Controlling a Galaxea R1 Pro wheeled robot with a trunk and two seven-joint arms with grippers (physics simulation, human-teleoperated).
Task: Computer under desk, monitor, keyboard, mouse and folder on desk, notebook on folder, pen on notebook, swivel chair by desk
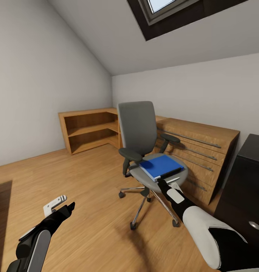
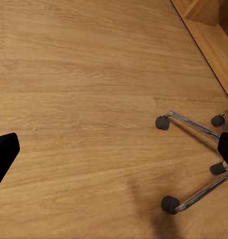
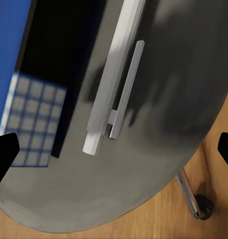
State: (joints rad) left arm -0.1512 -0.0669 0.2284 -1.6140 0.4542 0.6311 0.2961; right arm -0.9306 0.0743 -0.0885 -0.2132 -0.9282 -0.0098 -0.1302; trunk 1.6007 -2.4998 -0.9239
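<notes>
Right wrist view: the pen lies on the swivel chair seat beside the folder, between the spread fingertips of the right claw, poised, I judge, to pinch it. The left claw hangs spread over the floor beside the chair, idle

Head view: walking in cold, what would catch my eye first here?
Most likely the grey swivel chair in the middle of the wooden floor, with a bright-blue folder lying on its seat. Next, the robot's right gripper reaching toward the seat's front edge, where the right wrist view shows a white pen beside the folder. Behind the chair stands a light wooden drawer chest along the wall, under a skylight.
</notes>
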